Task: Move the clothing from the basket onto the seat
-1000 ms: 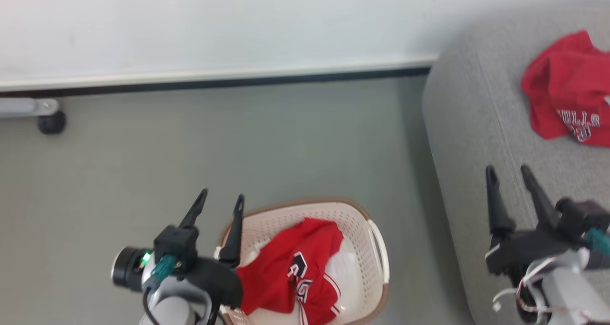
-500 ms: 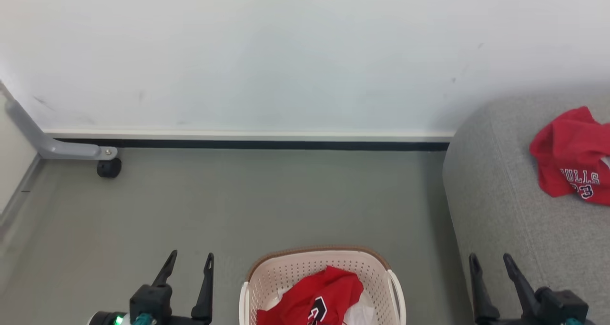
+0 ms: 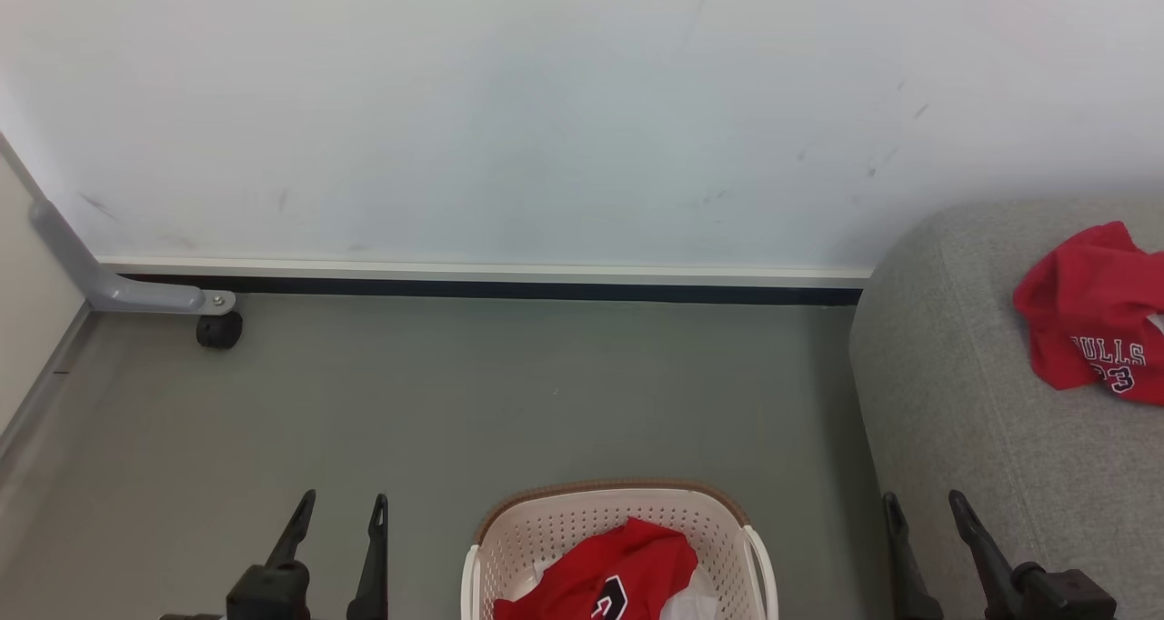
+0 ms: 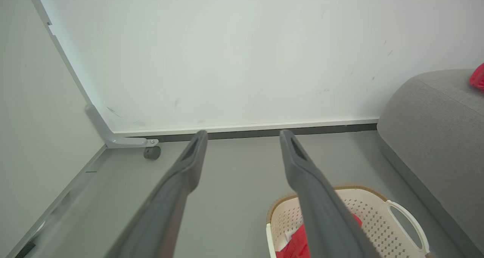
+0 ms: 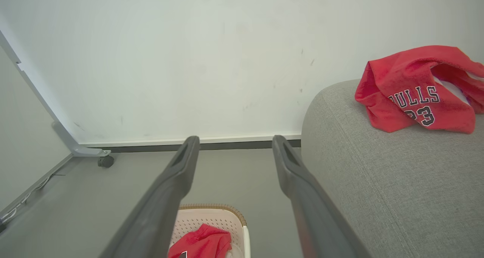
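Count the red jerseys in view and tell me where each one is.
2. One red jersey lies crumpled on the grey sofa; a second jersey sits in the basket. More may be hidden beneath it.

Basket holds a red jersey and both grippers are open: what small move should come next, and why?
Probably lower the left gripper toward the red jersey in the basket. The other jersey already lies on the sofa, this one is not yet moved, and the right gripper too hangs open and empty.
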`<state>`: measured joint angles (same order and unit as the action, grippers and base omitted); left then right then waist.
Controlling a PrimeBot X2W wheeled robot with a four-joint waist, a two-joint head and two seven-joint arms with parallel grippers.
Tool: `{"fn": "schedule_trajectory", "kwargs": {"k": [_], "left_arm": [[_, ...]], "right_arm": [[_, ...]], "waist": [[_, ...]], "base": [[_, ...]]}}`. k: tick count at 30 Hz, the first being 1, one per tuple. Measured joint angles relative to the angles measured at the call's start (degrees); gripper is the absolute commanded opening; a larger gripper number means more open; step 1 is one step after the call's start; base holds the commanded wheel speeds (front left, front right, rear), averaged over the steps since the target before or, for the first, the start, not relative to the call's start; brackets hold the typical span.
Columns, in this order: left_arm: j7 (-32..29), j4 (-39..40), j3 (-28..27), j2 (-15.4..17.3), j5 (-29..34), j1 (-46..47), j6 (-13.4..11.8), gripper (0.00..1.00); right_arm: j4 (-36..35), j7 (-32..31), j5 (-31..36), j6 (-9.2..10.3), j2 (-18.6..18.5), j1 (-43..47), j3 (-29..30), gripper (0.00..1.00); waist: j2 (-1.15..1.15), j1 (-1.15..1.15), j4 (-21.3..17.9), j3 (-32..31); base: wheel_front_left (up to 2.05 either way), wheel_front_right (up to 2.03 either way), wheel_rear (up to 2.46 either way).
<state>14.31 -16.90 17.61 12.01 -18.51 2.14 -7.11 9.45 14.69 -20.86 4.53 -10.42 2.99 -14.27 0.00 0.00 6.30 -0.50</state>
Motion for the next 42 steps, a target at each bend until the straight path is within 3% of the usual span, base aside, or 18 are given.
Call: {"fn": "schedule_trajectory", "kwargs": {"k": [23,32,42], "left_arm": [[0.0,4.2,-0.5,-0.8,2.0,-2.3,0.0,1.00],[0.0,3.9,2.8,-2.3,4.1,2.7,0.7,1.00],[-2.8,-3.2,7.1,-5.6,5.3,9.0,2.7,1.00]], "right_arm": [[-3.9,0.0,2.2,0.09,-0.4,0.1,1.8,1.00],[-7.4,0.0,3.0,0.57,-1.3,-3.2,3.7,1.00],[-9.8,0.0,3.6,0.58,-2.0,-6.8,4.5,1.00]], "waist": [[0.00,0.00,-1.6,2.5],[0.00,0.00,-2.9,7.9],[0.00,0.01,-5.8,14.7]], "base": [[0.00,0.00,0.00],[0.00,0.00,0.00],[0.00,0.00,0.00]]}}
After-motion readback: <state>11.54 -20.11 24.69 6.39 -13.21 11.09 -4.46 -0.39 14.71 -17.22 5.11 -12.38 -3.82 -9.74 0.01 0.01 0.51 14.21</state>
